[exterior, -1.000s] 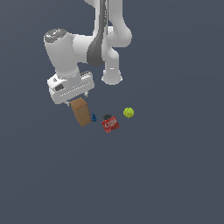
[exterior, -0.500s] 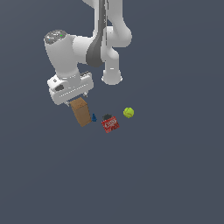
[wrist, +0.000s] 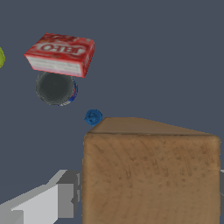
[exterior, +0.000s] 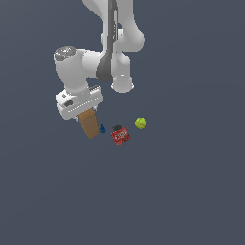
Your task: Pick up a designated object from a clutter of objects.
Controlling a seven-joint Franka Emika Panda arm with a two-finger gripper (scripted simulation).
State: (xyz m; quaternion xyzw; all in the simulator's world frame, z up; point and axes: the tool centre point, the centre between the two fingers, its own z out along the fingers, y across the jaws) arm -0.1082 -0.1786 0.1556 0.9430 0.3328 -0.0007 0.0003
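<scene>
Evidently the gripper [exterior: 86, 114] is lowering over the brown box [exterior: 90, 123]; the wrist view shows a dark round can [wrist: 56, 88] beside the red packet [wrist: 61, 53]; blue piece [wrist: 92, 117] adjacent.

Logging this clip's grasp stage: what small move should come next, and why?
Probably a little further down, then closing the fingers on the box. The hand sits over the top of the brown box, and the wrist view shows a finger beside the box's side. The blue piece lies right beside the box, so going straight down should avoid knocking it. Whether the grip will be firm cannot be told.
</scene>
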